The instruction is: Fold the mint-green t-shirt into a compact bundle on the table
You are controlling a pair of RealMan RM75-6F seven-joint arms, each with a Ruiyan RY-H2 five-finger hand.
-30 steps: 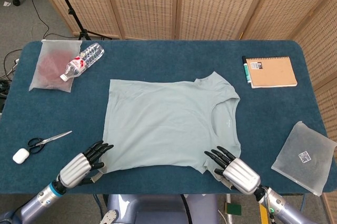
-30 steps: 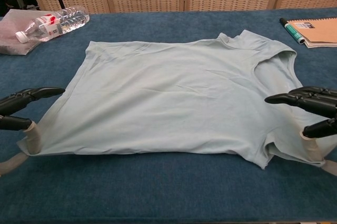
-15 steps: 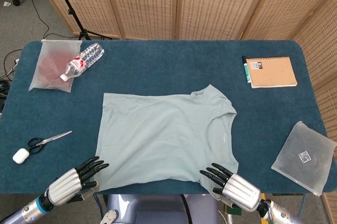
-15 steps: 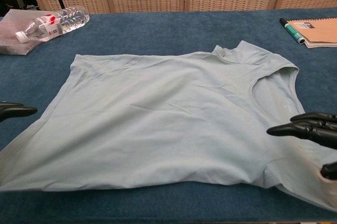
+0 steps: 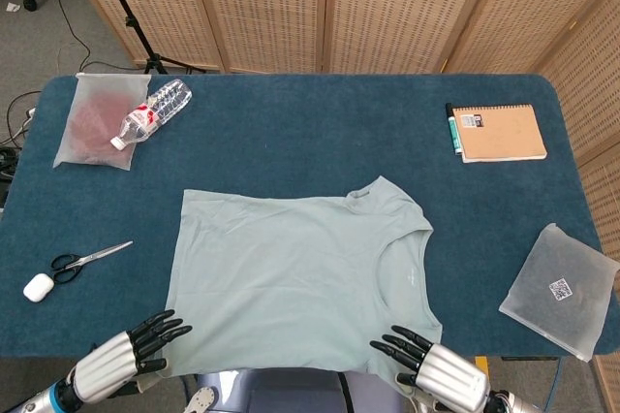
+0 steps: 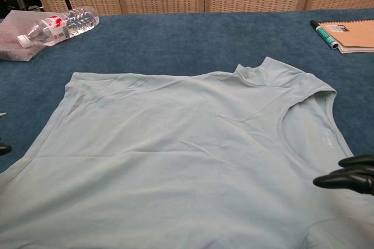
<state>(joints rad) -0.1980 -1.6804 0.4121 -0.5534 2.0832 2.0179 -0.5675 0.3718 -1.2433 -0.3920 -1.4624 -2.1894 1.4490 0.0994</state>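
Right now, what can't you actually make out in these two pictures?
- Whether each hand grips the t-shirt: head view, left hand and right hand cover its hem.
- Left hand: chest view, cut off at the edge.
- Notebook label: too small.
- Pouch contents: blurred by plastic.

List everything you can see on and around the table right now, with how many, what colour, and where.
t-shirt: one, mint-green, flat at near-centre edge
table: one, dark blue top
water bottle: one, clear, far left, lying on a pouch
pouch: one, translucent with reddish contents, far left
scissors: one, black handles, left edge
small case: one, white, beside scissors
notebook: one, tan, far right
marker: one, green-black, left of notebook
bag: one, frosted, right edge
left hand: at shirt's near-left corner
right hand: at shirt's near-right corner
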